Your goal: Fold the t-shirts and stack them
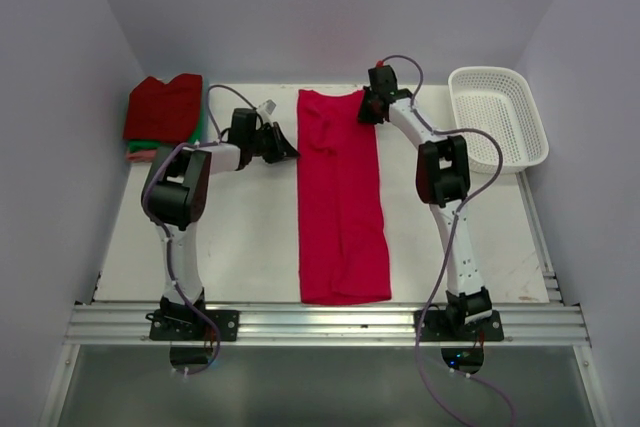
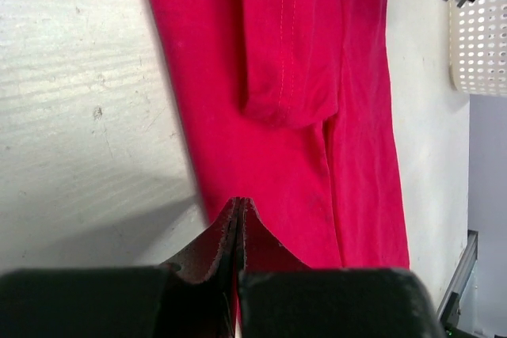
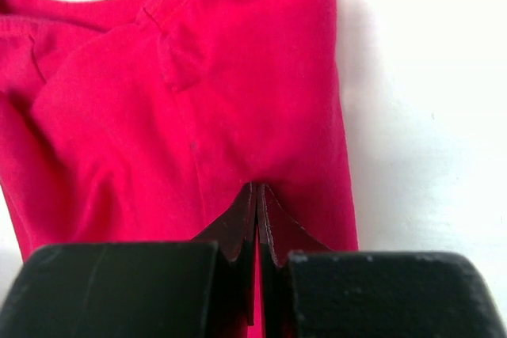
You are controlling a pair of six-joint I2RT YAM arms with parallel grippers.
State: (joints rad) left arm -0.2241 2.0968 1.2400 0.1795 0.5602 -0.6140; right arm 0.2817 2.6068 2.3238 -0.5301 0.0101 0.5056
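T-shirts are what this job turns on, and one of them, a bright crimson-pink cloth t-shirt point(image 1: 342, 197), lies flat on the white surface point(image 1: 240, 247) in the middle of the overhead frame, running as a long narrow strip from the upper centre down to the lower centre. Its sides and sleeves look turned in lengthwise, so the first folds seem done, while the crosswise folds that would make it a square are not yet made. In the upper left of that frame sits a stack of folded squares point(image 1: 165, 112), dark red on top with green and salmon-pink edges showing beneath; those appear finished. A white plastic lattice basket point(image 1: 497, 117) in the upper right looks empty from here. The left tool point(image 2: 239, 205) has its fingers pressed together at the shirt's left edge, in the upper-middle of the overhead frame; the right tool point(image 3: 257, 189) is likewise closed tight over the cloth near the collar end, at the top of the strip. Whether either tool has fabric pinched between its tips cannot be told from these views. By my reading, what is left is to fold this shirt down its length and set it on the stack.
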